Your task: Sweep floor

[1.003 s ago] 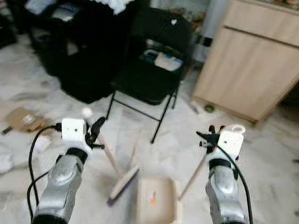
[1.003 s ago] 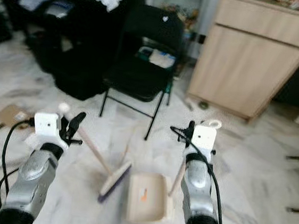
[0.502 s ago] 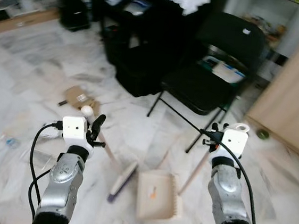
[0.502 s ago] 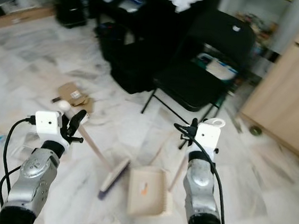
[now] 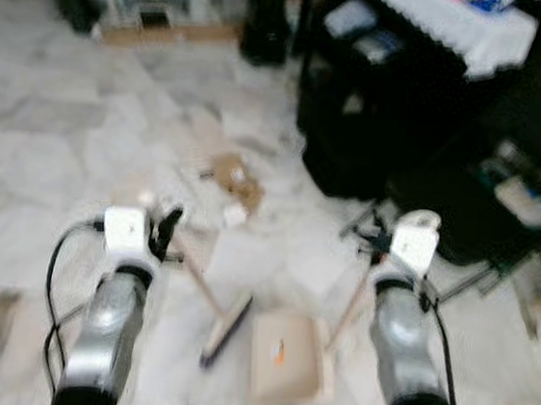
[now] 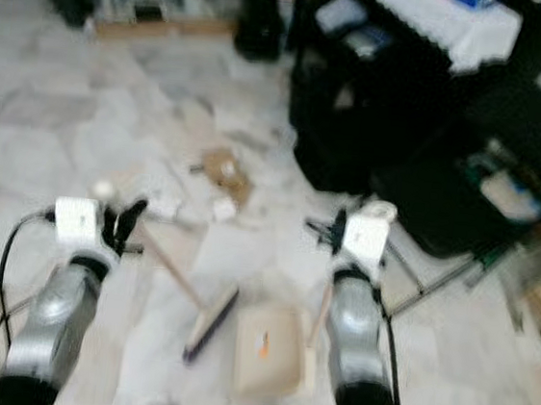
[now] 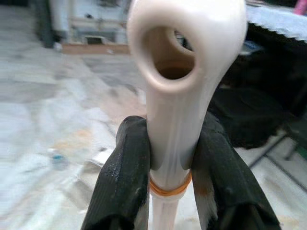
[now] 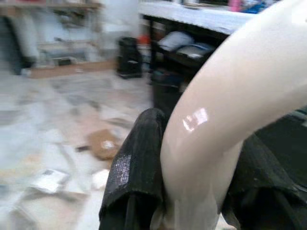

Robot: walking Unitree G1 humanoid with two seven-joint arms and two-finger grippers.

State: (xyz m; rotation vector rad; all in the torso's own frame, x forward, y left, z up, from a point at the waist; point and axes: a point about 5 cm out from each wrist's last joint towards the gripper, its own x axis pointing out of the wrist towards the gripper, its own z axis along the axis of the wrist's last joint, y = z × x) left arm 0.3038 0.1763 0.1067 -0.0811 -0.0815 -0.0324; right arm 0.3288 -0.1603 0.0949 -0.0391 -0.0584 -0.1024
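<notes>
My left gripper (image 5: 164,237) is shut on the cream handle of a broom (image 5: 194,282), whose brush head (image 5: 226,327) rests on the marble floor. In the left wrist view both black fingers (image 7: 125,182) clamp the handle below its hanging hole (image 7: 172,62). My right gripper (image 5: 380,241) is shut on the upright handle (image 8: 225,120) of a cream dustpan (image 5: 285,359), which lies flat on the floor beside the brush head. Litter lies ahead: a brown cardboard piece (image 5: 235,175) and a white scrap (image 5: 234,215).
A black table with a white lace cloth (image 5: 464,20) stands ahead on the right, with a black folding chair (image 5: 518,195) nearer on the right. A dark bag (image 5: 265,28) and low shelves (image 5: 165,12) sit at the back. Open marble floor (image 5: 54,141) lies to the left.
The whole picture has swung left and is blurred: chair and table slid right, the wooden cabinet has almost left the frame. Both grippers keep their hold; broom and dustpan stay in place between the arms.
</notes>
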